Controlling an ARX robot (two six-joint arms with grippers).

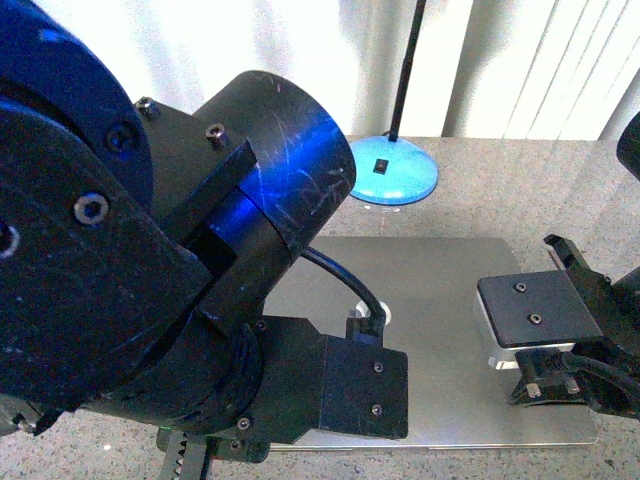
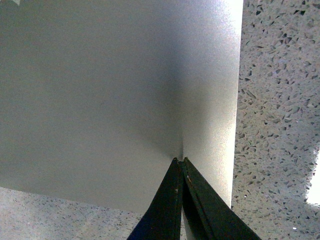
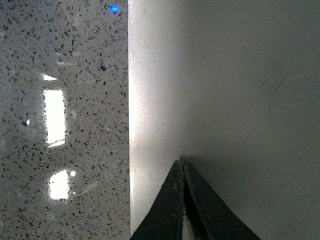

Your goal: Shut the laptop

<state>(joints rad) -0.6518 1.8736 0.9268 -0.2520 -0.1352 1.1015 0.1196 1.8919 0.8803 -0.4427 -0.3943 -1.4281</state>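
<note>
Left hand [image 2: 180, 161] and right hand [image 3: 181, 162], both pinched empty, touch the flat laptop [image 1: 430, 270] lid.

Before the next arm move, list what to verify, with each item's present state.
1. The laptop lies shut flat, no keys or screen showing: ok.
2. The left gripper is shut, tips at the lid: ok.
3. The right gripper is shut, tips at the lid near its edge: ok.
4. The front edge is fully seated: cannot tell, the left arm hides part.
5. The blue lamp base stands apart behind the laptop: ok.
</note>
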